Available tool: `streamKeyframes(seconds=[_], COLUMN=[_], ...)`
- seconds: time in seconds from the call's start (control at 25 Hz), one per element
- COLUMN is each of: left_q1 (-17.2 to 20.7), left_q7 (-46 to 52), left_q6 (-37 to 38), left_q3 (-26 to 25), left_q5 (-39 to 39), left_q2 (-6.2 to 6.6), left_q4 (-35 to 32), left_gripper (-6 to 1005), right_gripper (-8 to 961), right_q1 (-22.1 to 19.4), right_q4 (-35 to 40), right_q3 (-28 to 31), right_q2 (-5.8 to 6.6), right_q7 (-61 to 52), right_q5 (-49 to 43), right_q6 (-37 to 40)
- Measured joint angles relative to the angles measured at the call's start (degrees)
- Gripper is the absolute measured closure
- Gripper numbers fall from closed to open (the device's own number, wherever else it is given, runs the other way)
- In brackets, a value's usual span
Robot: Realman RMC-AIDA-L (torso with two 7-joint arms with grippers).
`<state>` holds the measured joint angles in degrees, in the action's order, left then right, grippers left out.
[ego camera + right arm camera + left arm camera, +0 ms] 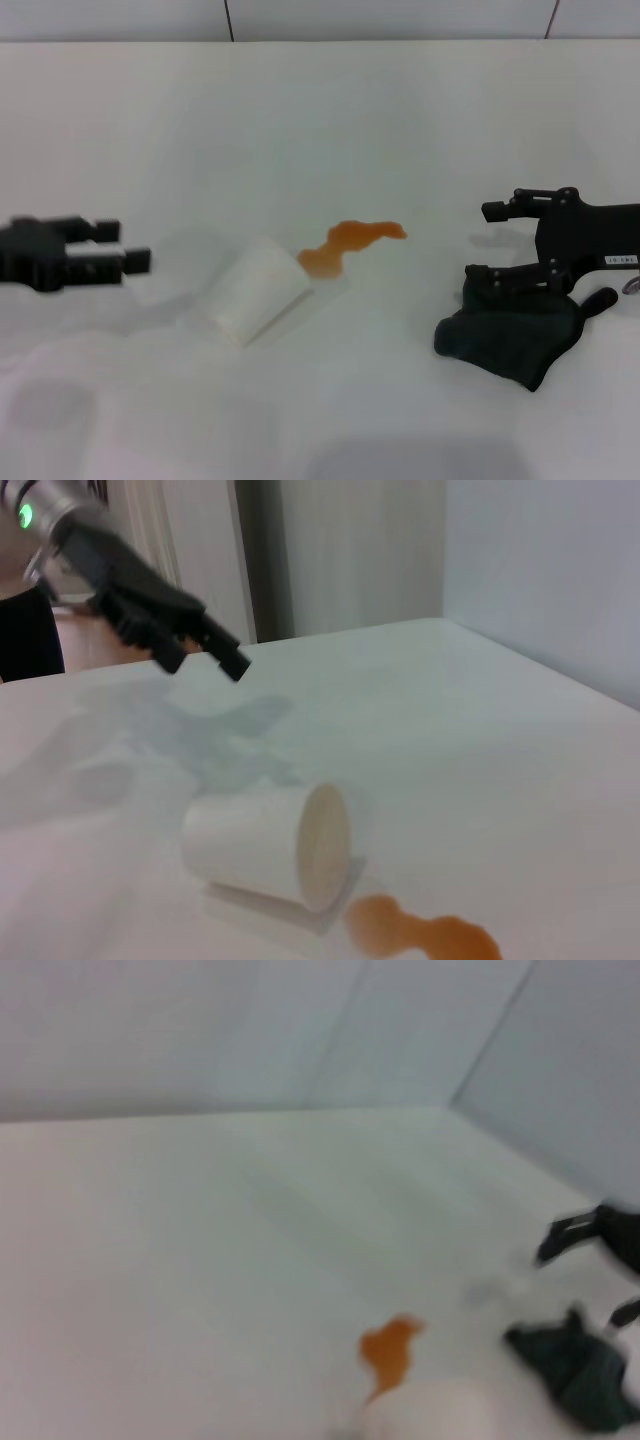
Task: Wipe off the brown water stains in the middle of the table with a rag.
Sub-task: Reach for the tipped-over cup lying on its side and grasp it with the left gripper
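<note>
Tipped white cup [255, 290] empty, orange stain [348, 243] beside it, right gripper [478, 242] wide above crumpled rag [510, 340], left gripper [133, 248] open, bench [330, 120].

Pale panelled walls [400, 18] with thin dark seams rise behind the work surface, meeting at a corner, with a white door [200, 560] and brownish floor [90, 640] beyond.

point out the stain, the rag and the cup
stain [350, 243], head view, middle of the orange puddle
rag [510, 343], head view, centre of the dark cloth
cup [262, 855], right wrist view, side wall of the tipped cup
</note>
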<state>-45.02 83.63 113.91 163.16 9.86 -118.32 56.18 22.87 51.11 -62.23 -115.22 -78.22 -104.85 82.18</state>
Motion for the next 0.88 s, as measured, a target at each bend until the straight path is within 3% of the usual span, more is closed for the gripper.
streamKeyframes(seconds=[0.12,0.32,0.52,0.68,0.88], left_q1=[-5.68,-15.51,-22.7,-26.33,-26.18], left_q7=[0.91,0.63,0.65,0.75,2.56], left_q6=[0.02,-1.05,-3.14,-5.46,-7.27], left_q3=[0.03,0.11,0.14,0.13,0.08], left_q5=[-7.23,-17.96,-24.68,-29.86,-30.11], left_q2=[0.53,1.77,0.94,-0.7,-0.95], left_q4=[3.79,4.29,3.73,2.14,-4.42], left_gripper=[172,173,174,175,176], right_gripper=[98,98,98,98,98], right_q1=[0.23,0.42,0.44,0.8,0.9], right_q4=[0.0,0.0,0.0,-0.01,-0.04], right_q3=[-0.02,-0.09,-0.08,-0.09,-0.16], right_q2=[0.0,-0.07,-0.09,-0.1,-0.09], right_q7=[0.0,0.0,0.0,0.0,0.0], right_q5=[-0.06,-0.03,0.0,0.01,0.0], right_q6=[-0.06,-0.09,-0.09,-0.22,-0.62])
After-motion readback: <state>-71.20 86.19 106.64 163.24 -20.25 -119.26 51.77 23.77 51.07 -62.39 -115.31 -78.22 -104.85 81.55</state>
